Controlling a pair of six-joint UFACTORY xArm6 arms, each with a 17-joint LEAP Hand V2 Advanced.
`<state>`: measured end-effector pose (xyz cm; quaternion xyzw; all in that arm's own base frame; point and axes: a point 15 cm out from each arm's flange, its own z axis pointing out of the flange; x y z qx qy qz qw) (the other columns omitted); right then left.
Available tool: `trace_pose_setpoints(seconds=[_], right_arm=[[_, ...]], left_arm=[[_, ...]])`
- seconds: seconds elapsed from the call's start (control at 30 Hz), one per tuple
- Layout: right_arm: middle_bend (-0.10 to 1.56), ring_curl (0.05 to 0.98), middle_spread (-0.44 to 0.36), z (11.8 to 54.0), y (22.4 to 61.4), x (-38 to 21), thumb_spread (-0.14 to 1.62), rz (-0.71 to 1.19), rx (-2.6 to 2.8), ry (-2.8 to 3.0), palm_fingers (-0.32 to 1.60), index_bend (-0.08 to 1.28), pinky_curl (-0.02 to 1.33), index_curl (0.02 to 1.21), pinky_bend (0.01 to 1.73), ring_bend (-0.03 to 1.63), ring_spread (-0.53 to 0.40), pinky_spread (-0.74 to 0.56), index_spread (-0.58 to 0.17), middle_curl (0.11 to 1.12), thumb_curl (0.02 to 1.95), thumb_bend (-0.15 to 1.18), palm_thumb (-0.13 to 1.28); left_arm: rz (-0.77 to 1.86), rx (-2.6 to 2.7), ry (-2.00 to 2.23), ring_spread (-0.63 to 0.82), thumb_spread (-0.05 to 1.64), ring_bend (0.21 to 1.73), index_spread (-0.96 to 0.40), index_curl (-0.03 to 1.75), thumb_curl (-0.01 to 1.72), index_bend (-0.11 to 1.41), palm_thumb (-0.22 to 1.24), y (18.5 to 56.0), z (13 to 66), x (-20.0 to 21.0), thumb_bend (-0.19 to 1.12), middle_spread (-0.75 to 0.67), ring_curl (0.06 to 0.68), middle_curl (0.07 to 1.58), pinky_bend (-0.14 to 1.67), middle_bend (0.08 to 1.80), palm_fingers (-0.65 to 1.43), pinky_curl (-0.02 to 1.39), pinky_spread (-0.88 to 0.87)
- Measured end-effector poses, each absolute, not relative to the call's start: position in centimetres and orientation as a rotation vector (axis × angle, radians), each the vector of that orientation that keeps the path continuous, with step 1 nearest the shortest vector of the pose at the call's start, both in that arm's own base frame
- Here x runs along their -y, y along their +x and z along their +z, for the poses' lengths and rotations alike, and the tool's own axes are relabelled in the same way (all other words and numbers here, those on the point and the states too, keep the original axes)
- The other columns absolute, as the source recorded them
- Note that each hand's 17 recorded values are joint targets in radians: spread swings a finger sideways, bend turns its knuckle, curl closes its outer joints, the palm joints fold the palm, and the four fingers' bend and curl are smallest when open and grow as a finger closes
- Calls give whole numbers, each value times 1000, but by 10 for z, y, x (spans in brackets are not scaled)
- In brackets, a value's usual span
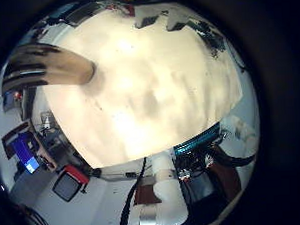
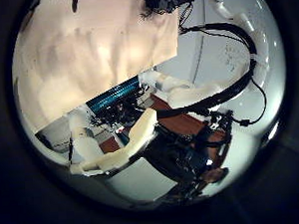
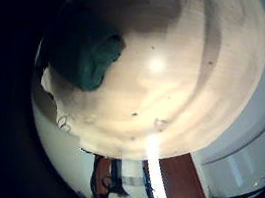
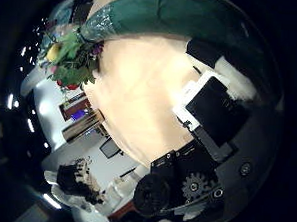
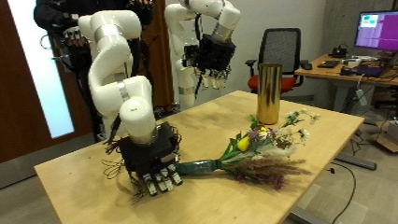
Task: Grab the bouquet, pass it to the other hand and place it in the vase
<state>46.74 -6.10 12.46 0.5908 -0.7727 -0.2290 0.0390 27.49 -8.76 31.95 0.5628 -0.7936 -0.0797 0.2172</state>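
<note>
The bouquet [image 5: 262, 149] lies on the wooden table [image 5: 87, 177], its flowers toward the vase and its teal-wrapped stem [image 5: 199, 170] toward my right hand. My right hand [image 5: 156, 168] is low over the table at the stem's end, fingers straight and pointing down, not closed on it. The right thumb side palm view shows the teal wrap [image 4: 163, 17] close by and the flowers [image 4: 69, 52] beyond. The tall golden vase [image 5: 267, 93] stands upright behind the flowers. My left hand [image 5: 211, 56] hangs high above the table's far side, fingers relaxed and holding nothing.
An office chair [image 5: 284, 56] and a desk with a monitor [image 5: 377, 33] stand beyond the table's far edge. The table's bare top runs on below the bouquet.
</note>
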Motion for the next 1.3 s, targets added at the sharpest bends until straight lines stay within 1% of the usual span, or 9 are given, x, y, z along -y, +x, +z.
trace_pose_setpoints(seconds=[0.03,0.1,0.13,0.27,0.43,0.57,0.7,0.9,1.3], right_arm=[[525,288,-121,125,467,61,828,-702,2368,1810,1354,294,275,412,622,808,-250,-327,-318,440,545,-34,898],[614,318,-150,127,466,61,789,-688,2349,1808,1415,383,299,452,673,856,-266,-410,-337,475,550,-34,899],[717,354,-165,130,467,62,789,-679,2354,1803,1596,571,323,517,711,930,-264,-455,-334,513,554,-24,915],[910,425,-181,139,469,70,801,-664,2394,1790,1527,787,407,614,899,1079,-252,-465,-308,582,561,-19,944],[1121,512,-180,171,469,98,795,-619,2491,1768,1349,981,537,698,1165,1261,-227,-363,-278,662,582,-4,1028],[1212,561,-169,209,474,104,713,-548,2559,1805,1203,1059,620,743,1288,1358,-210,-296,-261,707,662,59,1202],[1266,595,-155,245,477,97,513,-570,2631,1886,1141,1114,684,777,1310,1417,-194,-242,-244,740,741,25,1240],[1288,607,-143,311,457,84,346,-757,2698,2050,1129,1121,758,798,1281,1444,-181,-213,-227,752,839,12,1241],[1292,605,-141,408,435,55,271,-1102,2795,2372,1128,1123,835,807,1223,1447,-178,-216,-226,759,908,-5,1240]], left_arm=[[-220,2200,1561,530,981,327,89,432,295,205,333,275,320,87,-27,305,209,324,168,196,198,204,503],[-221,2202,1557,527,981,327,89,432,295,204,333,275,321,88,-27,302,209,324,168,196,198,204,501],[-220,2204,1555,526,981,327,89,433,295,207,333,275,322,88,-27,301,208,324,167,195,199,203,500],[-197,2212,1556,524,982,327,89,435,292,207,327,276,329,89,-28,300,208,325,168,195,199,202,499],[-197,2213,1572,523,981,327,89,436,292,206,324,279,332,87,-27,299,208,325,168,195,199,202,491],[-189,2203,1590,523,984,327,89,436,290,206,315,282,333,79,-29,299,208,325,170,195,200,202,494],[-181,2185,1612,523,986,323,85,434,291,207,312,286,334,71,-27,300,206,325,167,198,204,200,496],[-150,2155,1657,510,988,320,77,435,290,212,307,291,337,55,-28,270,207,333,163,209,226,195,494],[-53,2081,1721,494,994,330,72,443,289,235,301,298,343,36,-27,242,209,341,164,210,256,184,477]])
